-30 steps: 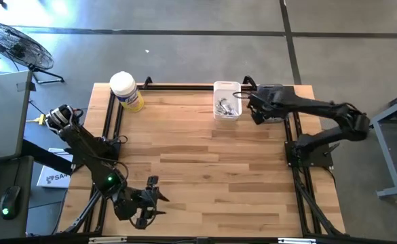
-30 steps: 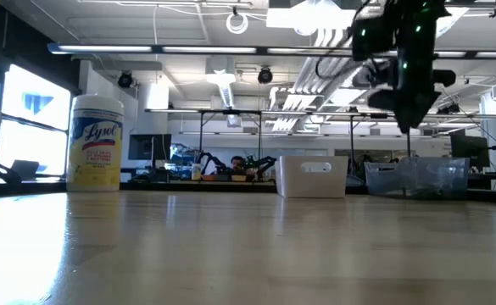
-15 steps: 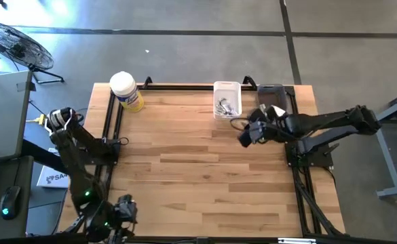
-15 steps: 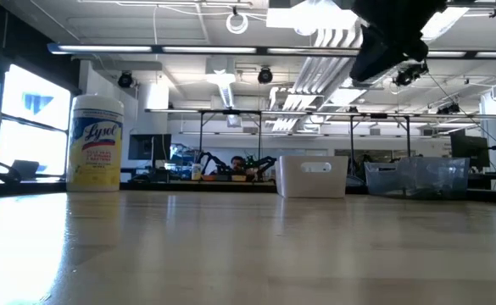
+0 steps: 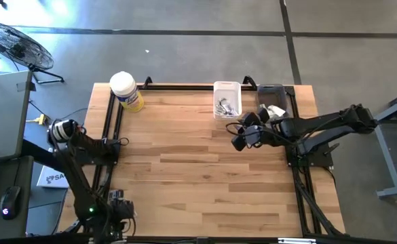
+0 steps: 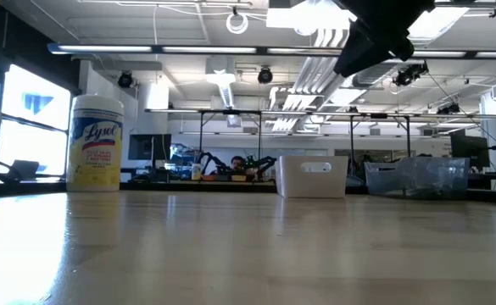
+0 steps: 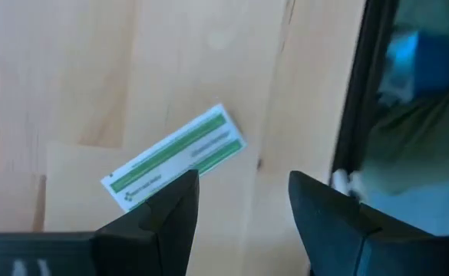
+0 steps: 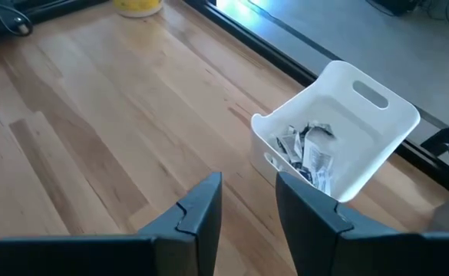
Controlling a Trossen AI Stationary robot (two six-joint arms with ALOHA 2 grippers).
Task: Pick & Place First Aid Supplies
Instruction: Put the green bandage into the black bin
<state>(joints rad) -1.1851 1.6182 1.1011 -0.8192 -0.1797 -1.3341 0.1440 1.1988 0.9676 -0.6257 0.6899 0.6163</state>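
Observation:
A narrow green-and-white strip packet [image 7: 174,157] lies flat on the wood at the table's near left corner, beside the black rail. My left gripper [image 7: 243,178] hangs over it, pointing steeply down, open; the packet's one end runs behind one finger, and nothing is between the fingers. In the high view this gripper [image 5: 120,211] sits at the near left corner. My right gripper [image 8: 247,180] is open and holds nothing, raised over the table a little on the near side of the white bin [image 5: 227,99]. The bin holds several packets [image 8: 305,153].
A yellow tub with a white lid [image 5: 127,91] stands at the far left. A clear container [image 5: 271,95] sits right of the white bin, on the far edge. Black rails [image 5: 110,146] run along the table's sides. Bare wood spans the middle.
My left gripper has gone toward the table's left edge and down, tipping to point steeply down. My right gripper has swung from above the clear container toward the table's near and left side, to the near side of the white bin, and tipped up from pointing down to a slant.

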